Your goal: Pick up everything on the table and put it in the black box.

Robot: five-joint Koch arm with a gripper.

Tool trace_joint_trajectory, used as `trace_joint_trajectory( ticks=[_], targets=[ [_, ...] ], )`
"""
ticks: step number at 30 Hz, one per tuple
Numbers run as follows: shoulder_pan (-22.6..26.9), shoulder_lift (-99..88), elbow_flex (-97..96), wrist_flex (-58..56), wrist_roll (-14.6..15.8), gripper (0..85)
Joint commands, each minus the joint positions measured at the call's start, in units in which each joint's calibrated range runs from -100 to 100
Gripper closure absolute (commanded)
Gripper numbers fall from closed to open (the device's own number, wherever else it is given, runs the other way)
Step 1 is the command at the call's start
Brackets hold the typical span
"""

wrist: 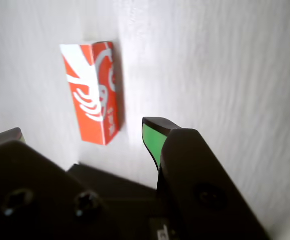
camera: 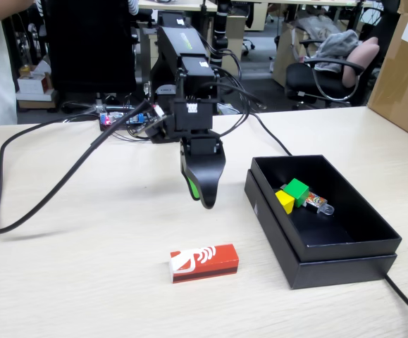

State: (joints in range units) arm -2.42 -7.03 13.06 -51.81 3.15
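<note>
The red carton (camera: 204, 263) with a white end and white logo lies on the wood-grain table (camera: 70, 282) near the front. In the wrist view the carton (wrist: 92, 92) lies ahead of the jaws. My gripper (camera: 202, 191) hangs above the table, behind the carton and left of the black box (camera: 344, 260). In the wrist view my gripper (wrist: 82, 131) is open and empty, with green pads (wrist: 153, 141) on the fingers. The yellow cube (camera: 285, 201) and the green cube (camera: 297, 191) lie inside the black box.
A small colourful clear-ended packet (camera: 319, 204) lies in the box beside the cubes. A thick black cable (camera: 41, 197) loops over the table's left side. A brown cardboard carton (camera: 404, 70) stands at the far right. Office chairs stand behind the table.
</note>
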Motion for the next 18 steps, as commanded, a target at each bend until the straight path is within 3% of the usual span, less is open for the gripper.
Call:
trace_joint_trajectory(
  ticks=[1, 18],
  targets=[
    [-0.73, 7.32, 11.06, 2.35, -0.59, 40.0],
    [-0.10, 30.72, 30.46, -3.61, -0.59, 43.2]
  ],
)
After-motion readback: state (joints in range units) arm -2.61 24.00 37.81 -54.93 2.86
